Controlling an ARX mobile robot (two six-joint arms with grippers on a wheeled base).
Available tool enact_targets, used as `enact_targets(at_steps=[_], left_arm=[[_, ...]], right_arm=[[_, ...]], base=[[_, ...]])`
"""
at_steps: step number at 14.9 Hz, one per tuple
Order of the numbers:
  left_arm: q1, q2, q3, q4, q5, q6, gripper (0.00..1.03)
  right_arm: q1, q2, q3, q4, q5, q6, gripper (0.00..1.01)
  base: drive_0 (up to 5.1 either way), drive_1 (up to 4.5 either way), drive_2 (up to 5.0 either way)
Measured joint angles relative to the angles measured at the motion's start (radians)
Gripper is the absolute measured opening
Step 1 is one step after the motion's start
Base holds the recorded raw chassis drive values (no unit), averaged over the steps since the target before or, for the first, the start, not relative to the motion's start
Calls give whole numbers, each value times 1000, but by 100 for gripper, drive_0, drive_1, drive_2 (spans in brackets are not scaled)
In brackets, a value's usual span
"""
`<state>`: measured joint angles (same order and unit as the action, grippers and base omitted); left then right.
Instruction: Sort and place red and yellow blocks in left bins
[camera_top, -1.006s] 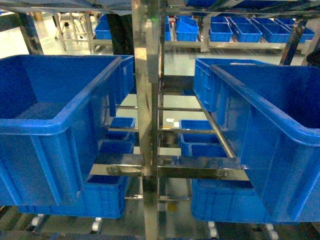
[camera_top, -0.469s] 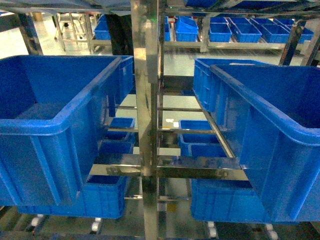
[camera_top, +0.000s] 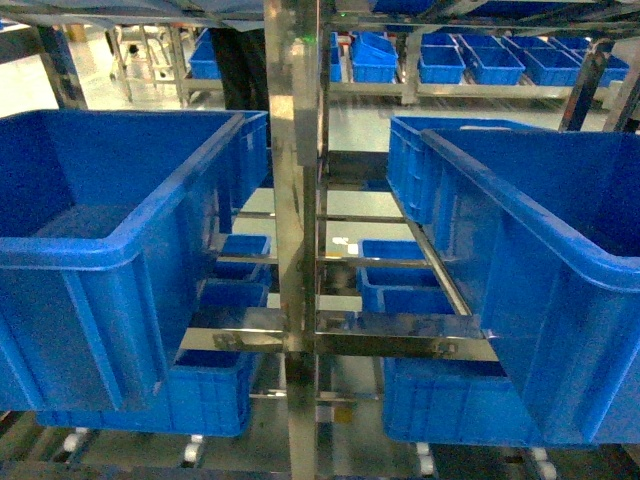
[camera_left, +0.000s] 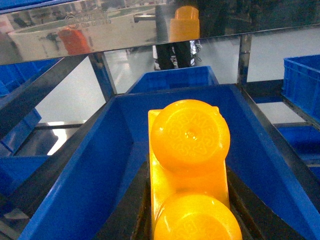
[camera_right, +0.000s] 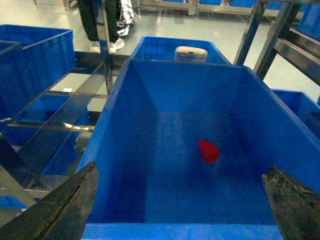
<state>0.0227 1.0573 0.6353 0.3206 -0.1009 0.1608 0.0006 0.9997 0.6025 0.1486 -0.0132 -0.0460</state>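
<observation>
- The left hand (camera_left: 187, 227) is clamped on the orange-yellow two-stud plastic brick (camera_left: 187, 170), held above a deep bright-blue plastic crate (camera_left: 100, 170).
- The right hand (camera_right: 182, 210) hangs with fingers (camera_right: 65, 210) spread wide over another blue crate (camera_right: 125, 150).
- A plain bright-red plastic block (camera_right: 208, 150) lies on that crate's floor.
- A steel rack post (camera_top: 295, 240) stands between two big blue bins.

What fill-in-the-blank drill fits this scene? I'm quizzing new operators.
1. The left gripper is shut on the ____ block.
2. The red block lies on the floor of a blue ____.
3. The right gripper has its jaws ____ above that bin.
4. The yellow block shows ____ round studs.

Missing words: yellow; bin; open; two
</observation>
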Motion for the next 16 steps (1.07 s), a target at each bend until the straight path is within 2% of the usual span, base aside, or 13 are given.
enact_targets(at_steps=[1, 2, 4, 6, 8, 10, 13, 16], left_arm=[[6, 4, 0, -2, -3, 3, 27], [6, 24, 2, -12, -21, 25, 27], [13, 122, 4, -19, -24, 97, 27], [43, 250, 36, 11, -3, 157, 27], [92, 370, 92, 26, 7, 165, 27], [129, 491, 157, 54, 15, 197, 27], [153, 657, 339, 65, 43, 244, 27], [174, 821, 521, -5, 75, 274, 27]], right_arm=[[0, 0, 0, 0, 0, 0, 98], [0, 0, 0, 0, 0, 0, 98], [0, 0, 0, 0, 0, 0, 98], [0, 0, 0, 0, 0, 0, 98], [0, 0, 0, 0, 0, 0, 98], [0, 0, 0, 0, 0, 0, 98], [0, 0, 0, 0, 0, 0, 98], [0, 0, 0, 0, 0, 0, 98]], base=[[0, 0, 0], [0, 0, 0], [0, 0, 0], [0, 0, 0], [0, 0, 0], [0, 0, 0], [0, 0, 0], [0, 0, 0]])
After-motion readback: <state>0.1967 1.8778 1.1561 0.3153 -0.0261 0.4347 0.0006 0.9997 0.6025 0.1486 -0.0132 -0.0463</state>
